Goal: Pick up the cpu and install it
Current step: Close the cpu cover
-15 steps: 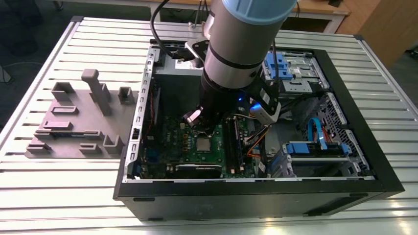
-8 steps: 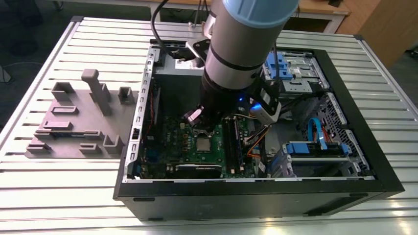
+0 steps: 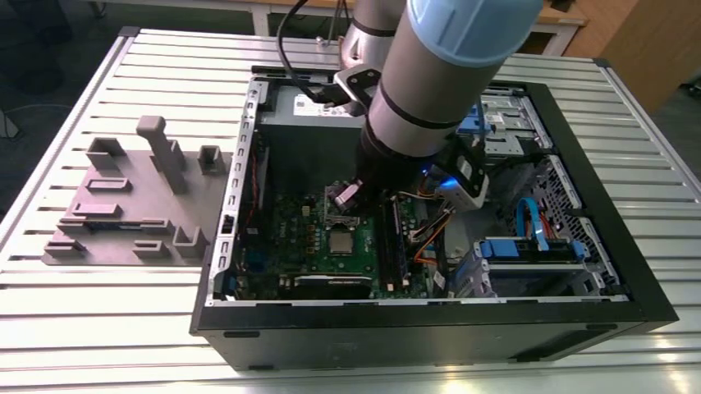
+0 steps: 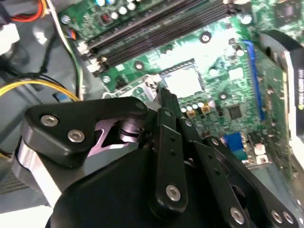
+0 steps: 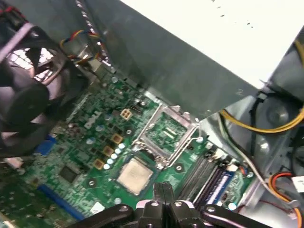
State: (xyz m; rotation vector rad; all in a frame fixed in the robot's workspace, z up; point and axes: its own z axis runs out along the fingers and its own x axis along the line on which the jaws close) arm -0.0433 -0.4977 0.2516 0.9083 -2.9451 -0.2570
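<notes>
The cpu point(image 3: 341, 241) is a small silver square lying flat in its socket on the green motherboard point(image 3: 287, 215) inside the open computer case. In both wrist views it shows as a shiny square point(image 5: 134, 175) point(image 4: 183, 80). Beside it the socket's metal frame point(image 5: 168, 133) stands swung open. My gripper point(image 3: 348, 197) hangs just above the board by that frame, close to the cpu but not holding it. Its two dark fingers point(image 5: 159, 191) are pressed together with nothing between them, and their tips point(image 4: 166, 97) sit near the socket's edge.
The grey power supply box point(image 3: 312, 107) is close behind the arm, with a black fan point(image 5: 23, 99) to one side. Memory slots point(image 4: 156, 26), yellow cables point(image 5: 266, 126) and blue drive cages point(image 3: 526, 246) crowd the case. A grey fixture block point(image 3: 131, 205) stands on the table at the exterior view's left.
</notes>
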